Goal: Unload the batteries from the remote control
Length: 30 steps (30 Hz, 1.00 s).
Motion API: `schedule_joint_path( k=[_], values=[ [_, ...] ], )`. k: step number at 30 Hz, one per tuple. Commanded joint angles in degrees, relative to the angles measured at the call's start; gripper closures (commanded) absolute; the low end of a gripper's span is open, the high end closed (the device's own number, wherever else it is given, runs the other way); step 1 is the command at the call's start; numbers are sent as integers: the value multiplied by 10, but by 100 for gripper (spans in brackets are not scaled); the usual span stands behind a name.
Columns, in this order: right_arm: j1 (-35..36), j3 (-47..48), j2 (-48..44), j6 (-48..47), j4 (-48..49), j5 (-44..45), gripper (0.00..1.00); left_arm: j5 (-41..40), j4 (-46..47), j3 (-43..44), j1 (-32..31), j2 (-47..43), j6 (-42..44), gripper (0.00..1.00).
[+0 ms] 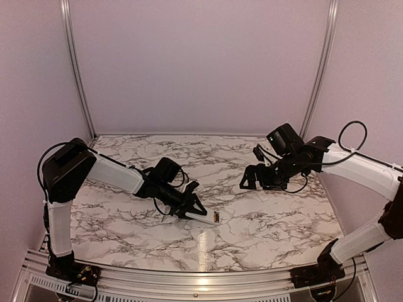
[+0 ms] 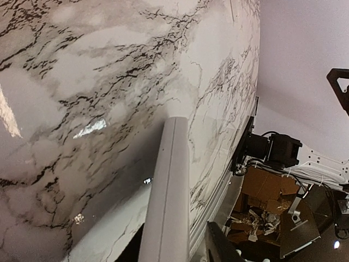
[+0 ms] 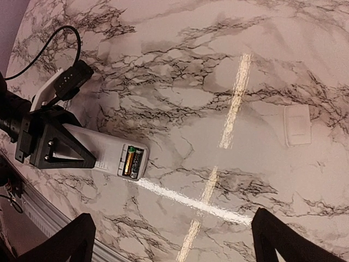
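Note:
The white remote control (image 1: 203, 218) lies low over the marble table (image 1: 264, 226), recess face up. My left gripper (image 1: 191, 208) is partly open around its near end. In the left wrist view the remote (image 2: 166, 196) runs out from between my fingers, seen on edge. In the right wrist view the remote (image 3: 103, 155) shows its open recess, with both batteries (image 3: 132, 161) seated side by side, one golden-orange and one dark. My right gripper (image 1: 247, 180) hovers open and empty, above and to the right of the remote; its fingertips (image 3: 286, 240) frame bare table.
A small flat white rectangular piece (image 3: 298, 125) lies on the table to the right of the remote. The table's front metal rail (image 1: 189, 283) runs along the near edge. Aluminium posts (image 1: 75, 69) stand at the back corners.

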Motion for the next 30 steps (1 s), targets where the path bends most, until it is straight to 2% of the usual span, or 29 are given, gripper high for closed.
schedule_joint_path(
  k=[1,5,10,11,13,14,23,30],
  values=[
    [-4,34,27,-3,20,-14,2,-9,-33,15,-2,5,36,55],
    [-4,52,48,-9,20,-17,2,-22,-47,15,-2,-8,51,43],
    [-4,68,63,-16,17,-19,2,-51,-109,29,-1,-25,84,31],
    [-3,69,65,-18,17,-19,2,-57,-119,31,-2,-29,88,27],
    [-4,72,71,-21,15,-19,2,-71,-145,38,-2,-37,103,8],
    [-4,74,73,-22,15,-19,2,-81,-163,42,-2,-41,112,2],
    [-4,76,71,-29,7,-13,2,-181,-324,92,-1,-86,196,1],
    [-4,77,63,-35,-7,0,1,-293,-416,98,1,-157,246,1]
  ],
)
